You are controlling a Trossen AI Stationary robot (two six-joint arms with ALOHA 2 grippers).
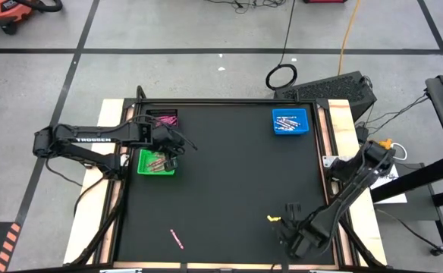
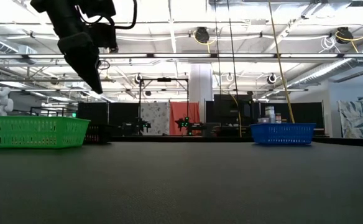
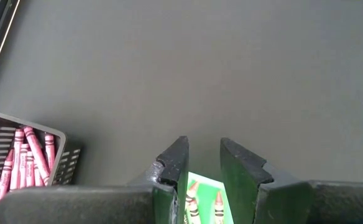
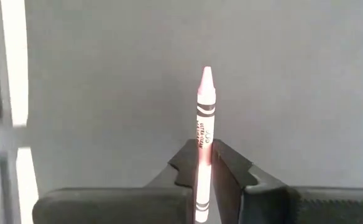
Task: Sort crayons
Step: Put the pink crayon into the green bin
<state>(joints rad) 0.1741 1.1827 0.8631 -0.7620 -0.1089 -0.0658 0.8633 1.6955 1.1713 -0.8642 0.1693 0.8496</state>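
Two dark arms are working over a black table (image 1: 229, 182), the largest thing in the high view. Taking the table's middle as the clock's centre, the left arm is reaching in from nine o'clock and the right arm from about four o'clock.

Three small trays are sitting on the table: a green tray (image 1: 155, 163) at nine o'clock, a blue tray (image 1: 290, 121) at about one o'clock, and a dark tray (image 1: 163, 118) at about ten o'clock, just beyond the green one.

Left gripper (image 1: 177, 145) is hovering above the green tray's inner edge; in the low view it is hanging well above the tray's rim. Its fingers (image 3: 175, 165) are standing apart with nothing between them, and green-tray crayons (image 3: 203, 199) are showing through the gap below.

Right gripper (image 1: 288, 220) is sitting low near five o'clock, close to the table's near edge. Its fingers (image 4: 228, 165) are pressing together on a pink crayon (image 4: 203, 130), which is sticking out well past the fingertips.

More pink crayons (image 3: 26, 162) are lying packed in the dark tray, and pale ones (image 1: 287, 120) are lying in the blue tray. One loose pink crayon (image 1: 177, 239) is lying on the bare table at about seven o'clock, well apart from both grippers. A small yellow piece (image 1: 272, 218) is showing just beside the right gripper; I cannot tell what it is.
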